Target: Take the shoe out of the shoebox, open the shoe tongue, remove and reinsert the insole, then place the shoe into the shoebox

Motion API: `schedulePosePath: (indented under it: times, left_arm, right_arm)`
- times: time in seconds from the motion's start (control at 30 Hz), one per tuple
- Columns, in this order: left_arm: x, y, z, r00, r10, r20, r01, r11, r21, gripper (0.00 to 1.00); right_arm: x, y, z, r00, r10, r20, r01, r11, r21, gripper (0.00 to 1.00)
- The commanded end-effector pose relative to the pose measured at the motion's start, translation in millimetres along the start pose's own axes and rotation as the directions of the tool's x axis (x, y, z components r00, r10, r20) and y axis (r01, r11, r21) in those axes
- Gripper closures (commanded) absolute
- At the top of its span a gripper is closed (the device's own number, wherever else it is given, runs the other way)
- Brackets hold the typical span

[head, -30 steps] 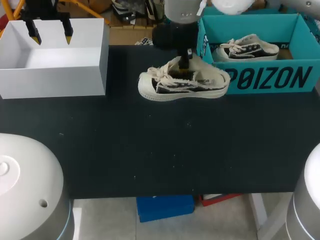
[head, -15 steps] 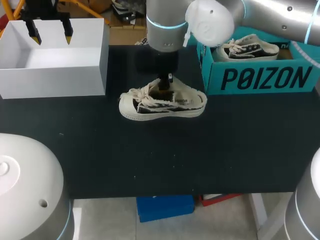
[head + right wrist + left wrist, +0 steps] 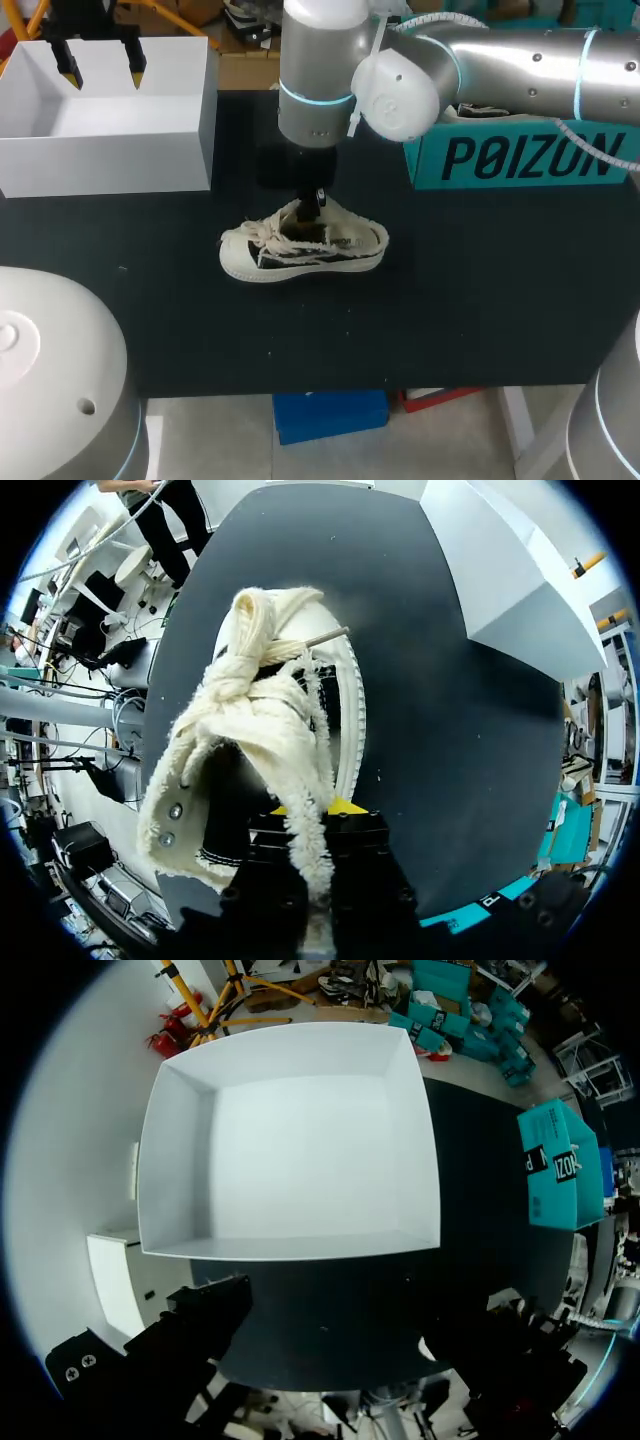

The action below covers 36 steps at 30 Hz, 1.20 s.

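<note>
A cream and black canvas shoe [image 3: 300,250] is at the middle of the black table, toe pointing left. Whether its sole touches the table I cannot tell. My right gripper [image 3: 318,200] is shut on the frayed upper edge of the shoe's side, coming down from above. In the right wrist view the shoe [image 3: 262,730] hangs ahead of the gripper [image 3: 322,815], laces knotted, with the fabric edge pinched between the yellow tips. The teal shoebox [image 3: 520,155] stands at the back right, partly hidden by my right arm. My left gripper [image 3: 100,62] is open above the white box.
An open white box [image 3: 110,150] stands at the back left of the table; it fills the left wrist view as white box [image 3: 290,1140], with the teal shoebox [image 3: 555,1165] far beyond it. Bare black table surface [image 3: 330,340] lies in front of the shoe.
My right arm carried the shoe from beside the teal shoebox leftward and toward the table's front, lowering it. The left arm has not moved.
</note>
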<state>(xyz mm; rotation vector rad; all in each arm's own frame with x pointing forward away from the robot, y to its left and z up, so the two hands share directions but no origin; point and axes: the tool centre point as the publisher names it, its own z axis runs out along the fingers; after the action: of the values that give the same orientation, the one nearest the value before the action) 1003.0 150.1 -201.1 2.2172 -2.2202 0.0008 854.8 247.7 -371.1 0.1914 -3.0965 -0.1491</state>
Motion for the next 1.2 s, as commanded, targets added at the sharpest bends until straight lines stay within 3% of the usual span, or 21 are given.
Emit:
schedulePosePath:
  times: [0.03,0.37,0.4,0.43,0.57,0.77,0.93,1.0,1.2]
  left_arm:
    - [0.3,1,-1,1.000,-0.001,0.002,0.001,1.000,-0.001,0.00]
    - [0.3,1,-1,1.000,-0.001,0.002,0.001,1.000,-0.001,0.00]
    - [0.3,1,-1,1.000,-0.001,0.002,0.001,1.000,-0.001,0.00]
    - [0.3,1,-1,1.000,-0.001,0.002,0.001,1.000,-0.001,0.00]
    - [0.3,1,-1,1.000,-0.001,0.002,0.001,1.000,-0.001,0.00]
    - [0.3,1,-1,1.000,-0.001,0.002,0.001,1.000,-0.001,0.00]
    - [0.3,1,-1,1.000,-0.001,0.002,0.001,1.000,-0.001,0.00]
    - [0.3,1,-1,1.000,-0.001,0.002,0.001,1.000,-0.001,0.00]
    - [0.3,1,-1,1.000,-0.001,0.002,0.001,1.000,-0.001,0.00]
  right_arm:
    - [-3.8,11.6,28,1.000,0.005,-0.027,-0.005,1.000,0.002,1.00]
    - [-6.8,7.4,38,0.999,0.045,-0.022,-0.045,0.999,0.006,0.98]
    - [-7.3,6.3,35,0.999,0.046,-0.022,-0.046,0.999,0.005,0.54]
    - [-7.2,5.2,32,0.999,0.046,-0.023,-0.046,0.999,0.005,0.00]
    - [-7.9,-2.6,13,0.996,0.083,-0.015,-0.082,0.996,0.018,0.00]
    - [-7.9,-18.2,-32,0.989,0.149,-0.012,-0.149,0.988,0.030,0.00]
    - [-5.4,-23.3,-60,0.991,0.131,0.019,-0.131,0.991,0.028,0.00]
    - [-2.8,-23.1,-68,0.992,0.121,0.041,-0.121,0.993,0.005,0.00]
    - [6.2,-16.5,-92,0.986,0.122,0.110,-0.103,0.981,-0.166,0.00]
